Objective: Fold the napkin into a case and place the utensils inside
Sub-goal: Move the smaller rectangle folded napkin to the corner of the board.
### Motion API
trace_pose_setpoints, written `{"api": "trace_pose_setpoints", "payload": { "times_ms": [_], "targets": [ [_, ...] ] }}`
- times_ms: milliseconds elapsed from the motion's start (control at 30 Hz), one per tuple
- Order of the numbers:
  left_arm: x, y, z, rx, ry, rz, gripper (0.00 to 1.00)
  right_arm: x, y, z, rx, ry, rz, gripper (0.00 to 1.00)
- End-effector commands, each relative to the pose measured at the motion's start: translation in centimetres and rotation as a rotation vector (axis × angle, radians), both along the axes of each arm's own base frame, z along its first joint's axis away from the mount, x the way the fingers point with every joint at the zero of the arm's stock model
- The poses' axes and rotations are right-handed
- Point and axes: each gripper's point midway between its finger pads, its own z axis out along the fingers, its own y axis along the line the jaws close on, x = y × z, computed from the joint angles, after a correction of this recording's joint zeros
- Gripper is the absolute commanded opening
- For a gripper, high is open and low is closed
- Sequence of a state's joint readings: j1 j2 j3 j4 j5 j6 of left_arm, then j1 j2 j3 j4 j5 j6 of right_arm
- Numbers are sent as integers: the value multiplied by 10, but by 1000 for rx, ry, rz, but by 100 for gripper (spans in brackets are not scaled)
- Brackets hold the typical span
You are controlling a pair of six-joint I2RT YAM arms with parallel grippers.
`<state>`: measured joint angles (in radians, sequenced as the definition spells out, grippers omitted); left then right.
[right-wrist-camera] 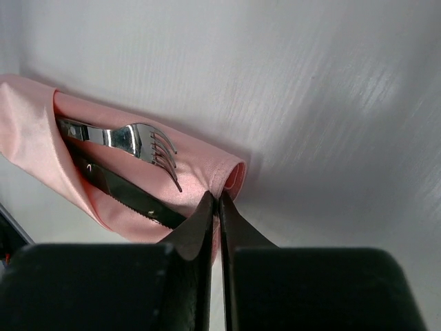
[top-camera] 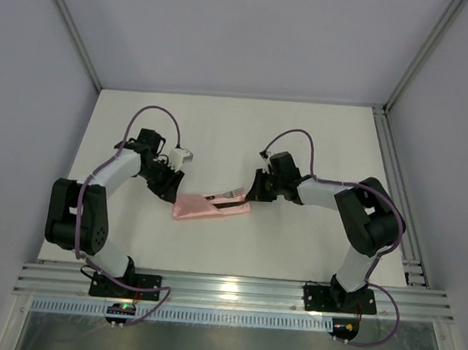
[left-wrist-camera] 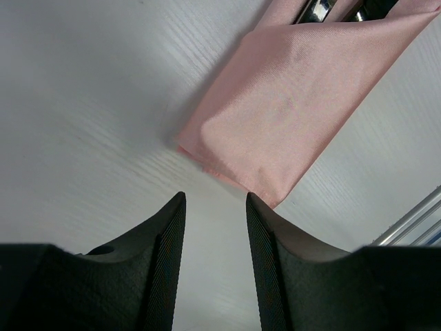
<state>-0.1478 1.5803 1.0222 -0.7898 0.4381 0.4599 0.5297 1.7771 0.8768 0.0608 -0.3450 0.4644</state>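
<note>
The salmon-pink case (top-camera: 211, 208) lies as a narrow folded packet on the white table between the two arms. The fork (top-camera: 231, 195) sticks out of its right end, its silvery prongs (right-wrist-camera: 155, 148) resting on the cloth. A dark serrated knife blade (right-wrist-camera: 124, 189) lies beside it in the fold. My right gripper (top-camera: 253, 194) is shut on the cloth's right edge (right-wrist-camera: 231, 176), pinching a thin layer. My left gripper (top-camera: 170, 188) is open and empty, just off the case's left end (left-wrist-camera: 275, 117), not touching it.
An aluminium rail (top-camera: 233, 291) runs along the table's near edge and also shows in the left wrist view (left-wrist-camera: 413, 221). Another rail (top-camera: 395, 188) lines the right side. Grey walls enclose the table on three sides.
</note>
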Motion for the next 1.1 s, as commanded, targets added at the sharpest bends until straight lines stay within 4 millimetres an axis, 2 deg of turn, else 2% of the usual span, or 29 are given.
{"api": "trace_pose_setpoints", "payload": {
  "times_ms": [0, 267, 333, 367, 400, 467, 500, 600, 633, 667, 700, 733, 800, 833, 867, 900, 933, 967, 1000, 1067],
  "targets": [
    [6, 7, 16, -13, -60, 5, 43, 16, -15, -10, -28, 17, -76, 4],
    [12, 27, 31, -3, -99, 48, 42, 62, -63, -3, -39, 17, -237, 4],
    [14, 32, 34, 3, -115, 57, 42, 79, -82, 3, -40, -1, -289, 3],
    [15, 35, 35, 5, -115, 65, 42, 79, -92, 1, -51, 20, -308, 4],
    [16, 37, 36, 7, -119, 68, 42, 88, -110, 2, -45, 22, -351, 4],
    [17, 40, 39, 8, -129, 75, 42, 98, -126, 7, -29, 24, -384, 4],
    [18, 41, 40, 7, -132, 77, 42, 105, -144, 8, -30, 26, -424, 4],
    [19, 42, 43, 8, -143, 76, 42, 119, -174, 14, -42, 24, -472, 4],
    [19, 42, 44, 10, -145, 73, 42, 128, -190, 20, -42, 11, -501, 4],
    [21, 51, 45, 14, -151, 101, 42, 129, -207, 19, -50, 26, -536, 4],
    [21, 52, 46, 16, -153, 104, 42, 135, -217, 21, -57, 18, -543, 4],
    [21, 54, 46, 18, -154, 108, 42, 137, -236, 20, -65, 28, -580, 4],
    [21, 56, 48, 24, -160, 109, 42, 149, -257, 22, -80, 18, -598, 4],
    [21, 57, 48, 26, -157, 113, 42, 149, -274, 21, -91, 39, -625, 4],
    [21, 59, 49, 28, -161, 115, 42, 152, -281, 22, -95, 40, -633, 4],
    [20, 60, 48, 33, -161, 113, 42, 163, -291, 31, -96, 17, -641, 4],
    [21, 61, 49, 36, -161, 117, 42, 162, -297, 22, -108, 50, -641, 4],
    [20, 62, 49, 38, -161, 118, 42, 165, -308, 22, -109, 51, -658, 4],
    [20, 62, 50, 39, -164, 121, 42, 176, -316, 32, -111, 24, -665, 4],
    [20, 65, 51, 46, -167, 126, 42, 180, -328, 23, -127, 53, -664, 4]
  ]
}}
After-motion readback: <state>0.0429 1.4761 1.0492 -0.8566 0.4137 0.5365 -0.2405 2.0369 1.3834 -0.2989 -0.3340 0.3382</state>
